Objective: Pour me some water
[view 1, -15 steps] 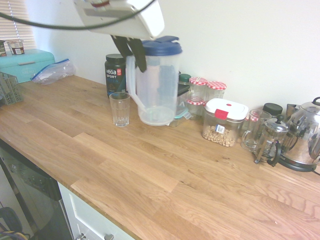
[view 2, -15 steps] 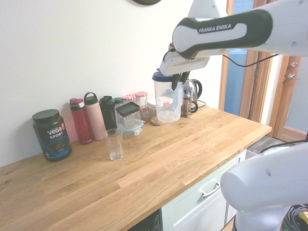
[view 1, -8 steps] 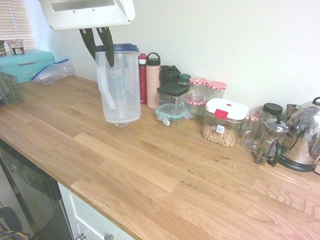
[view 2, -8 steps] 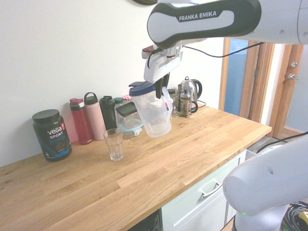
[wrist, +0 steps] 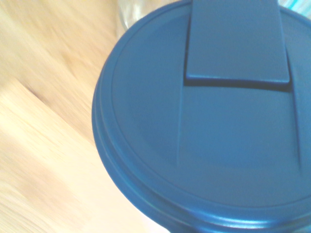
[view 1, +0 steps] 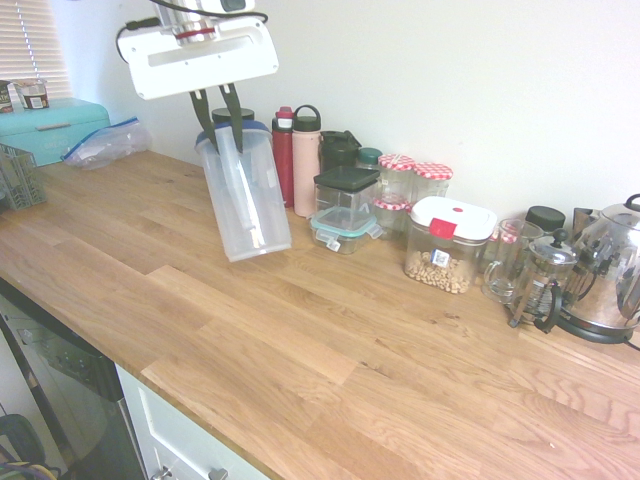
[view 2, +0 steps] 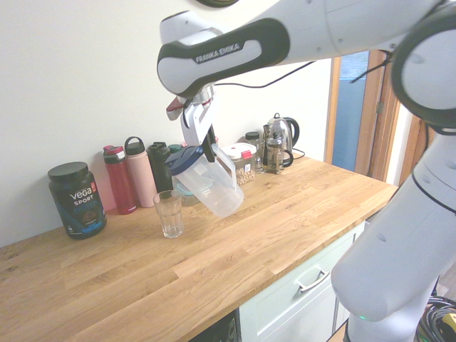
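A clear plastic pitcher (view 1: 245, 195) with a blue lid (view 2: 182, 158) hangs tilted above the wooden counter (view 1: 330, 340). My gripper (view 1: 221, 112) is shut on its handle from above. In the second exterior view the pitcher (view 2: 211, 185) leans with its lid end over the empty drinking glass (view 2: 169, 213), close to its rim. The pitcher hides the glass in the first exterior view. No water line or stream shows. The wrist view is filled by the blue lid (wrist: 204, 121), with a bit of the glass rim (wrist: 130, 14) beyond it.
Along the wall stand a black Vega tub (view 2: 76, 199), red, pink and black bottles (view 1: 305, 160), lidded containers (view 1: 345, 205), checked-lid jars (view 1: 415, 185), a nut box (view 1: 447, 243), a French press (view 1: 540, 282) and a kettle (view 1: 610, 265). A teal bread box (view 1: 50, 125) sits far left.
The pitcher has swung further toward the glass, come lower and tipped from upright to a clear tilt, lid end toward the glass. The grip has stayed shut.
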